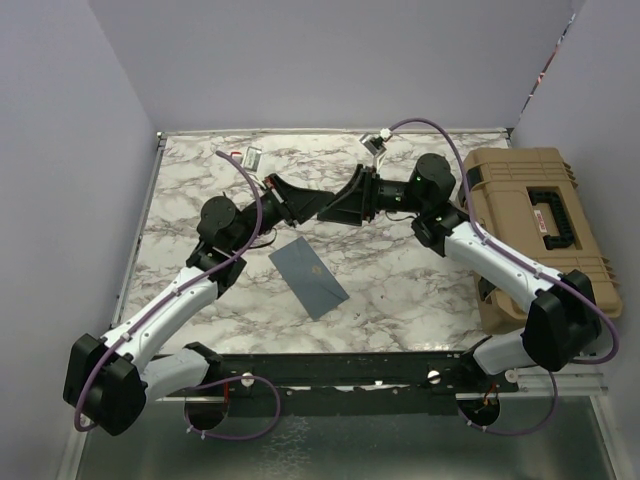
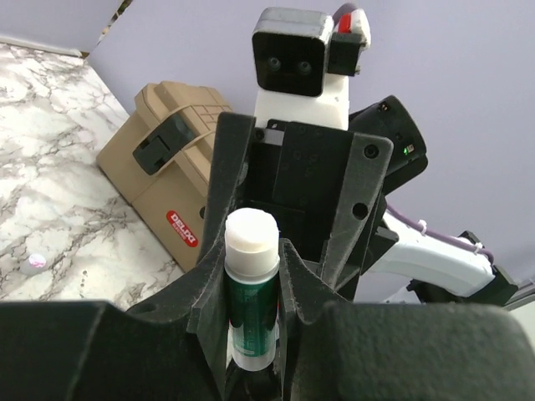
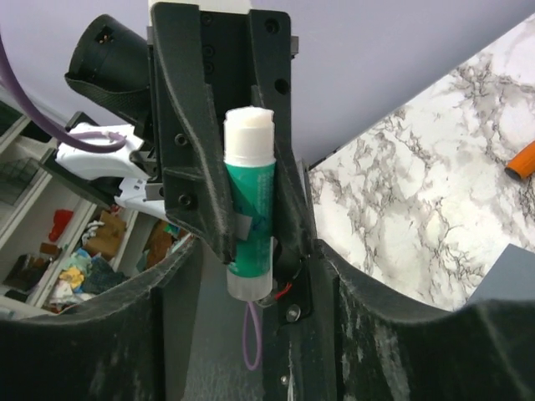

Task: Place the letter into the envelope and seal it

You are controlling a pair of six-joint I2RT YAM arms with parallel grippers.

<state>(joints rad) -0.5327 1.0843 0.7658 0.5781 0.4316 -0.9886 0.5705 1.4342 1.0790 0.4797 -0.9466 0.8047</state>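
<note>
Left arm (image 1: pixel 165 310), right arm (image 1: pixel 500 265): white shells, black rounded joints, purple cables (image 1: pixel 440 124) looping alongside. Bolted on black rail (image 1: pixel 330 372). Farthest from rail: black angular left gripper (image 1: pixel 308 207), right gripper (image 1: pixel 336 211), screw holes (image 2: pixel 365 153), white camera block (image 2: pixel 301 104).

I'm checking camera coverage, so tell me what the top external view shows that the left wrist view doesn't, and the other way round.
Only the top external view shows the envelope, lying flat on the marble table. Only the left wrist view shows a green glue stick gripped in the left pincer, white tip up. Both show the tan case and the open right pincer.
</note>
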